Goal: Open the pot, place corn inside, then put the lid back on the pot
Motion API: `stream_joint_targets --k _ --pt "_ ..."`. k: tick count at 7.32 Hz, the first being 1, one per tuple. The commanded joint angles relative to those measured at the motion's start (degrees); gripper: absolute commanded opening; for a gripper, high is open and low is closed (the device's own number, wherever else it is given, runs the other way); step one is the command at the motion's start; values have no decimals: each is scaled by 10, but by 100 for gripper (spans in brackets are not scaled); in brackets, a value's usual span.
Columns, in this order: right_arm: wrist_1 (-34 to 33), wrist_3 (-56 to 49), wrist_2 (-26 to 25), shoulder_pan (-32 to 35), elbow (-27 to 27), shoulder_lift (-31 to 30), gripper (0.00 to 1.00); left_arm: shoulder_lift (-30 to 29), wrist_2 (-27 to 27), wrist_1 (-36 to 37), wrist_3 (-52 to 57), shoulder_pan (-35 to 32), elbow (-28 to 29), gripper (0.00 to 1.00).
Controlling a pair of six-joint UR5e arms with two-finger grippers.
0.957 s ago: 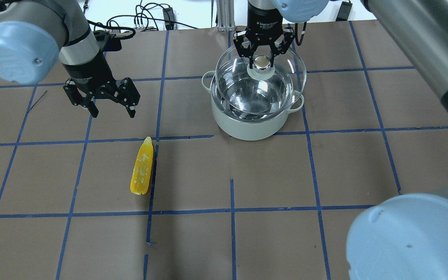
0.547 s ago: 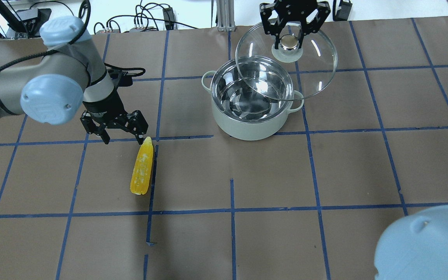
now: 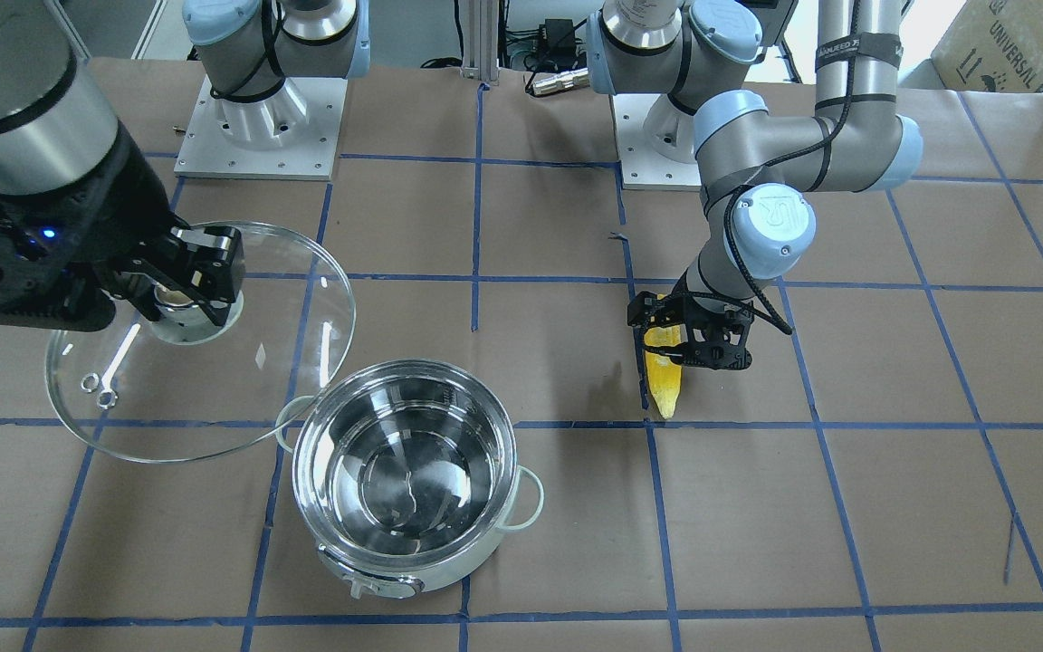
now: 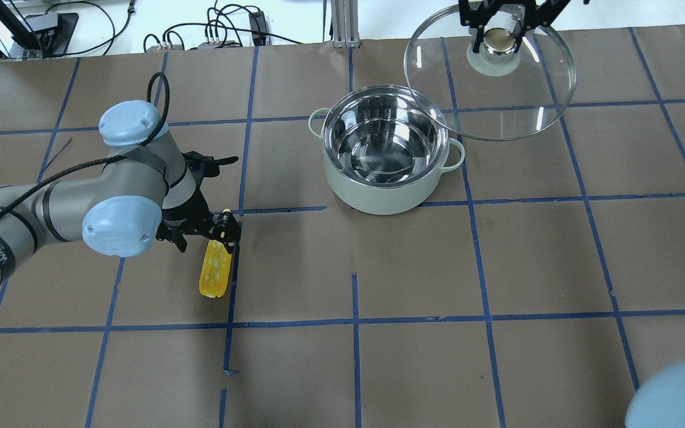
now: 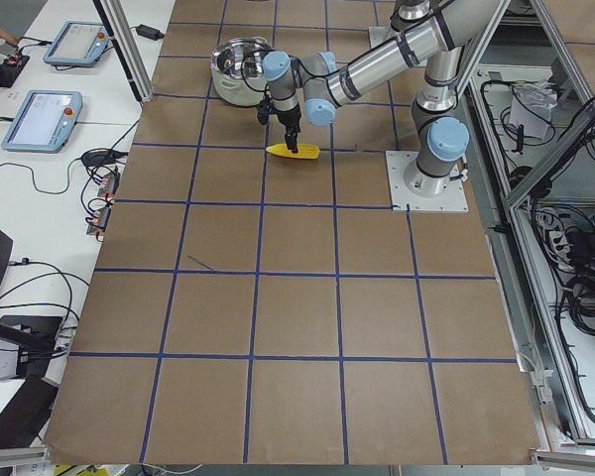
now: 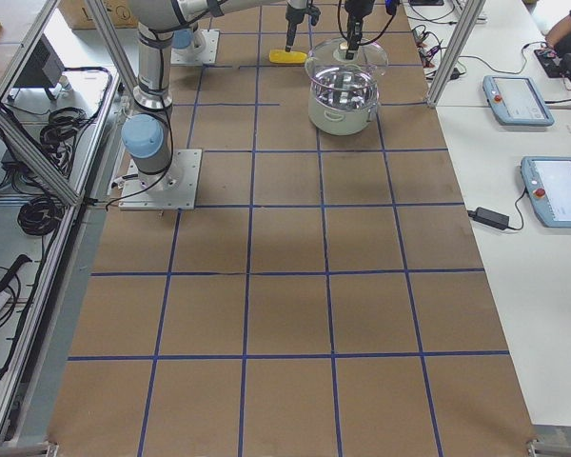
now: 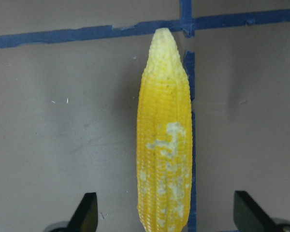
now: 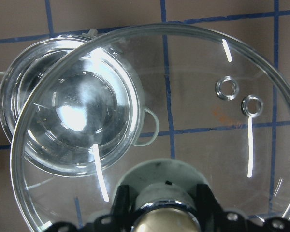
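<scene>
The pot [image 4: 378, 199] stands open and empty at the table's far middle; it also shows in the front view [image 3: 449, 575]. The corn [image 4: 214, 276] lies on the table to its left, pointed end away from the robot. My left gripper [image 4: 207, 242] is open, low over the corn's middle. In the left wrist view its fingers [image 7: 87, 215] stand on either side of the corn [image 7: 165, 145], with a gap on each side. My right gripper [image 4: 500, 38] is shut on the knob of the lid [image 4: 515, 101], held in the air beyond and to the right of the pot.
Brown paper with blue tape lines covers the table [image 4: 414, 285]. Cables [image 4: 229, 30] lie along the far edge. The arm bases [image 3: 259, 118] stand at the robot side. Part of the right arm's elbow [image 4: 681, 398] fills the lower right corner of the overhead view.
My right gripper has lifted the lid off the pot and carried it back and to the right. My left gripper has come down from above the table to straddle the corn.
</scene>
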Motion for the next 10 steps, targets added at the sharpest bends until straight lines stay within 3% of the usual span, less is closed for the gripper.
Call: stream_joint_targets --k 1,3,4,5,7,8,10 --pt "25 -35 3 -43 27 -30 39 -17 -3 43 -3 -2 -22 98" --pt "21 -39 5 -50 92 -63 39 -20 -4 82 -2 -2 -52 97" --pt "10 -39 6 -50 122 -78 39 -27 -2 104 -2 -2 -52 83" --pt "0 -39 6 -49 143 -90 39 -31 -3 105 -2 -2 -52 56" --pt "-3 -39 7 -45 166 -108 39 -21 -3 104 -2 -3 -47 24" --pt "-14 -38 6 -43 176 -115 39 -19 -5 102 -2 -3 -40 17" --pt "-37 -39 6 -43 211 -136 39 -17 -15 41 -9 -13 44 17"
